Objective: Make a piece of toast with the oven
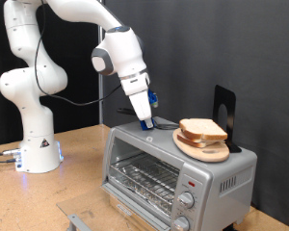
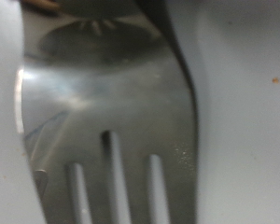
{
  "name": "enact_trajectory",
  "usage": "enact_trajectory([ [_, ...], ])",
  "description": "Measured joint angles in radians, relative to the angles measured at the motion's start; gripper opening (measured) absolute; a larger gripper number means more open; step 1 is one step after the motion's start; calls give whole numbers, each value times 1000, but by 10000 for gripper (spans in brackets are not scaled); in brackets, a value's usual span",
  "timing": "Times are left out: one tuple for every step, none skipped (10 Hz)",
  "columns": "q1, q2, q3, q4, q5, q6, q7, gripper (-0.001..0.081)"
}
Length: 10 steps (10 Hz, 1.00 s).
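Oven [image 1: 178, 168] sat nearest on the worktop [image 1: 77, 183]; toast [image 1: 203, 130] lay on a plate [image 1: 202, 149] atop it. I had the claw [image 1: 145, 123] touching the roof, toast toward the exterior view's right. Claw's opening: I couldn't tell.

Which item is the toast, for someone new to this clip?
Find the silver oven at the exterior view's bottom right. On its roof sits a round wooden plate, right of the gripper pressed near the roof. The toast is the pale, brown-crusted slice lying on that plate.
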Motion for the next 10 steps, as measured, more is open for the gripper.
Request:
enact_trajectory([
  [0,0,1,0,0,0,0,485],
  [0,0,1,0,0,0,1,684],
  [0,0,1,0,0,0,1,684],
  [0,0,1,0,0,0,1,782],
  [0,0,1,0,0,0,1,800],
  [0,0,1,0,0,0,0,800],
  [0,-1,1,-1,1,0,-3,800],
  [1,-4,1,-4,6,-1,-9,800],
  [4,-9,1,-6,18,-4,-18,800],
  [6,-16,1,-7,32,-25,-26,800],
])
